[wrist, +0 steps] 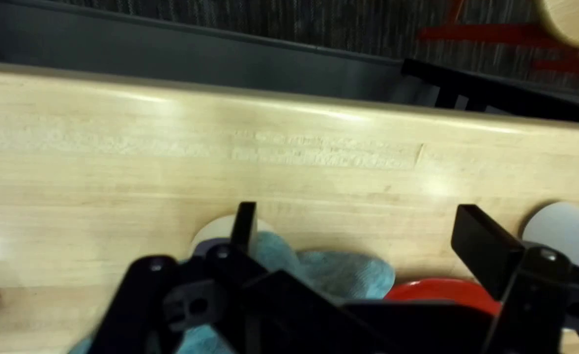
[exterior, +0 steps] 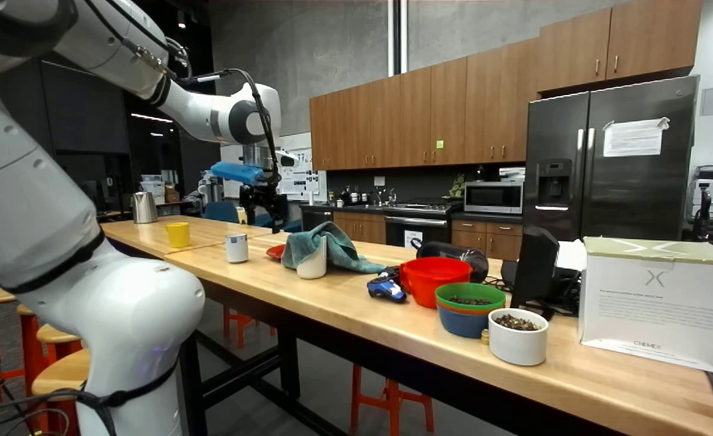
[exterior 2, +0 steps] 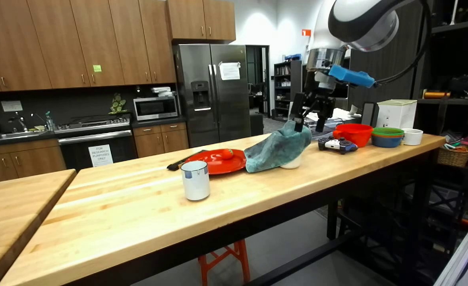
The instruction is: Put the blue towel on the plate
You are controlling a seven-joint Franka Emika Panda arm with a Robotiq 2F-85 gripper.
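The blue-green towel (exterior: pixel 344 251) lies draped over a white container (exterior: pixel 313 266) on the wooden table; it also shows in an exterior view (exterior 2: pixel 273 149) and the wrist view (wrist: pixel 343 270). The red plate (exterior 2: pixel 218 167) lies beside the towel's edge and bears a small round red object (exterior 2: pixel 227 154). The plate's rim shows in the wrist view (wrist: pixel 447 287), partly hidden by the gripper. My gripper (wrist: pixel 356 211) is open and empty, fingers pointing down above the table. In the wrist view one finger overlaps the container and towel; the other is towards a white mug (wrist: pixel 564 231).
A white mug with blue patches (exterior 2: pixel 195 184) stands near the plate. A dark-handled utensil (exterior 2: pixel 175 165) lies behind the plate. A game controller (exterior: pixel 387 287), red bowl (exterior: pixel 432 281), stacked bowls (exterior: pixel 468 312) and white bowl (exterior: pixel 517 342) stand farther along. A yellow cup (exterior: pixel 178 235) stands on the adjoining table.
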